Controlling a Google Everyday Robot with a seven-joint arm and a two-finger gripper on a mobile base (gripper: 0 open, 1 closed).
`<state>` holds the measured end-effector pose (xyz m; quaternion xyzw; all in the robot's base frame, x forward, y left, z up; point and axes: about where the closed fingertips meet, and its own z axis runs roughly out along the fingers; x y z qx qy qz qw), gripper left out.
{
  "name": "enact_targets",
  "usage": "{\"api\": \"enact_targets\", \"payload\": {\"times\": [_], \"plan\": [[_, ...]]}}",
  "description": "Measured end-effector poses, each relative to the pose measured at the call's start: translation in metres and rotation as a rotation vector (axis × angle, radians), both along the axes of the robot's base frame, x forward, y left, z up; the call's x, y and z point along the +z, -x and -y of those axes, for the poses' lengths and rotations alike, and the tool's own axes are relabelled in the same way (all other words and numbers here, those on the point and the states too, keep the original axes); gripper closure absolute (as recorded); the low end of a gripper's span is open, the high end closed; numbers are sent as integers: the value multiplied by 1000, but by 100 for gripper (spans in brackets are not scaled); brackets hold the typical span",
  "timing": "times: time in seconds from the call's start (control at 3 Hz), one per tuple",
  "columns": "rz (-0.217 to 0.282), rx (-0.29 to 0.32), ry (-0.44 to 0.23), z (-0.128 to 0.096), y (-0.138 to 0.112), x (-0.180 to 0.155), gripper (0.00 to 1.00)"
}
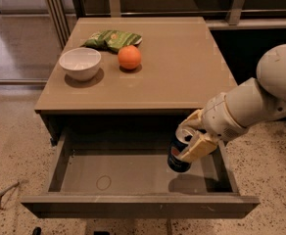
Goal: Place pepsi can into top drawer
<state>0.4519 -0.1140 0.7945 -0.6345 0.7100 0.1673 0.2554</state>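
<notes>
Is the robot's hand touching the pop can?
Touching. The camera view shows the gripper pinching the can between its fingers, over the open drawer.

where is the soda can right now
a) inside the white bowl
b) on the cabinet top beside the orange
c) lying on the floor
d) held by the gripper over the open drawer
d: the gripper is clamped on the soda can, holding it upright over the right part of the open drawer.

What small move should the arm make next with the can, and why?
Probably lower it a little. The gripper, shut on the tilted pepsi can, hangs over the right end of the open top drawer, and the can's shadow lying apart suggests it is not yet down.
</notes>
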Motion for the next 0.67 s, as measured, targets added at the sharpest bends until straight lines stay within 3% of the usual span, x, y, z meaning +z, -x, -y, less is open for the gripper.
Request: {"api": "enact_targets", "payload": {"times": [0.67], "plan": [[43,43,8,-11,-3,-50,100]]}}
